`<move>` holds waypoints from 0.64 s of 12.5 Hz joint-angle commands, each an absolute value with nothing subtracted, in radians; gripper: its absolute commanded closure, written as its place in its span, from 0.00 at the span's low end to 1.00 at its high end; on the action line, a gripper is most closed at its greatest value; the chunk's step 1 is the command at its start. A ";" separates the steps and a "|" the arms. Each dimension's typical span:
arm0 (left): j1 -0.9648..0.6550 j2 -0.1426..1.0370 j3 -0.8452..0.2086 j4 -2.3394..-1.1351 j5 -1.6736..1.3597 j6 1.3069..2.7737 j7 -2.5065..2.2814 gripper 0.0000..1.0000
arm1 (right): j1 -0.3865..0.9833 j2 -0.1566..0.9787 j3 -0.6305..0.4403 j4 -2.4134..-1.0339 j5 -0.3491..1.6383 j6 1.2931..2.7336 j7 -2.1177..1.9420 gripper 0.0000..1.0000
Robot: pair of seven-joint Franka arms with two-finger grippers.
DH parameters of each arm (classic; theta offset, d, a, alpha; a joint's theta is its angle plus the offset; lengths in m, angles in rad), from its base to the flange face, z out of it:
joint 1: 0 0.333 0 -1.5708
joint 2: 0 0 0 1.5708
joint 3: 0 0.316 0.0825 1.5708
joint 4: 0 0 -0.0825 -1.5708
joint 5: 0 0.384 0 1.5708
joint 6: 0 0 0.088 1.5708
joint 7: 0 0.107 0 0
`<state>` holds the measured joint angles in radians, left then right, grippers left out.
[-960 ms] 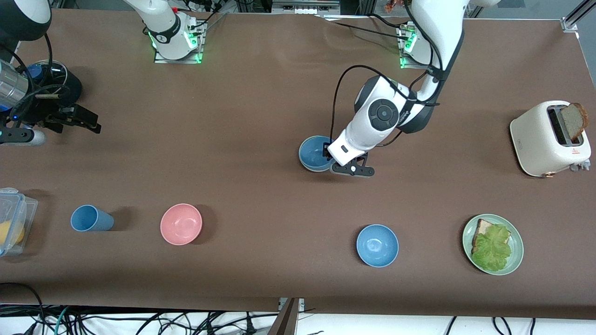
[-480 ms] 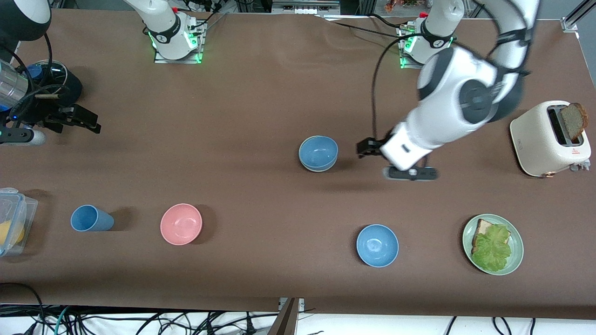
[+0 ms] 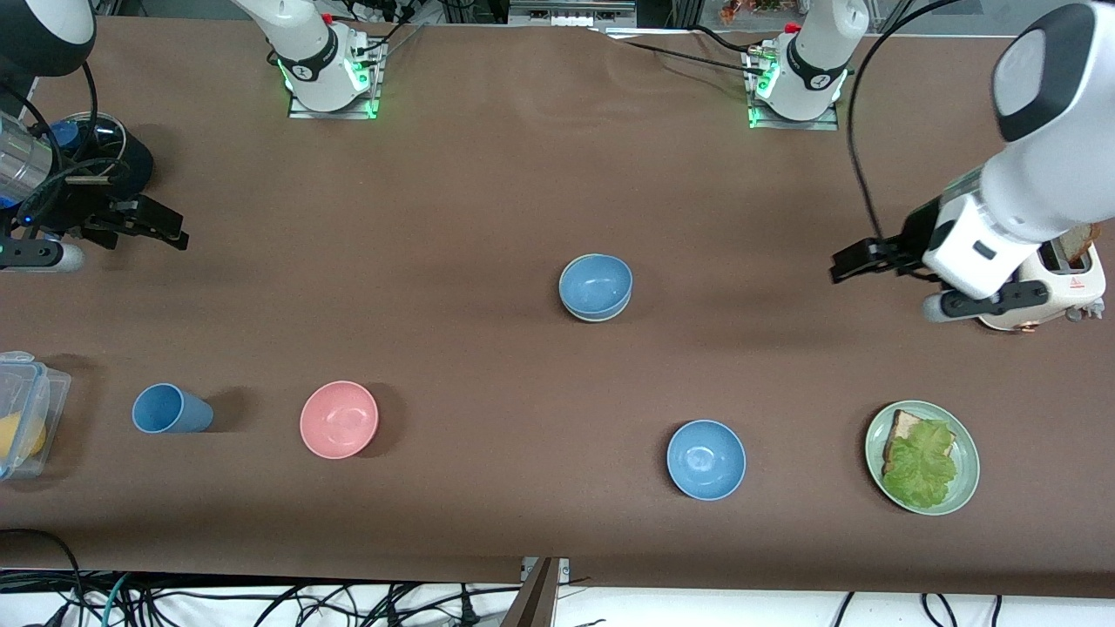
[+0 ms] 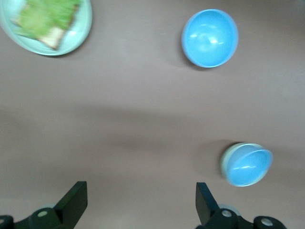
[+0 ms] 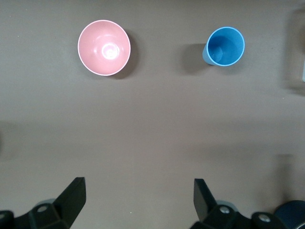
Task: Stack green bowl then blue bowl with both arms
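Observation:
A blue bowl [image 3: 596, 283] sits nested in the green bowl [image 3: 599, 317] at mid-table; only the green bowl's pale rim [image 4: 227, 160] shows under the blue bowl [image 4: 249, 166]. A second blue bowl [image 3: 706, 459] [image 4: 209, 38] stands alone, nearer the front camera. My left gripper [image 3: 841, 266] [image 4: 141, 200] hangs open and empty over bare table beside the toaster, well apart from the stack. At the right arm's end of the table my right gripper [image 3: 174, 233] [image 5: 139, 198] waits, open and empty, above bare table.
A pink bowl [image 3: 339, 419] [image 5: 104, 47] and a blue cup [image 3: 170, 409] [image 5: 224, 46] stand toward the right arm's end. A green plate [image 3: 965, 488] [image 4: 81, 33] with bread and lettuce and a white toaster [image 3: 1002, 292] are at the left arm's end. A clear container [image 3: 35, 383] sits at the table's edge.
My left gripper opened, let go of the blue bowl in the green bowl, and swung up and away toward the toaster. The right arm has not moved.

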<state>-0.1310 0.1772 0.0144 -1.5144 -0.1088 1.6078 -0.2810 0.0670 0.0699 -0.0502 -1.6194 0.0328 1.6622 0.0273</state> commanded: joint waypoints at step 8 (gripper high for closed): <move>0.046 0.141 -0.104 -1.500 -0.061 1.507 -0.113 0.00 | 0.055 0.069 -0.040 -1.605 0.031 1.652 0.012 0.00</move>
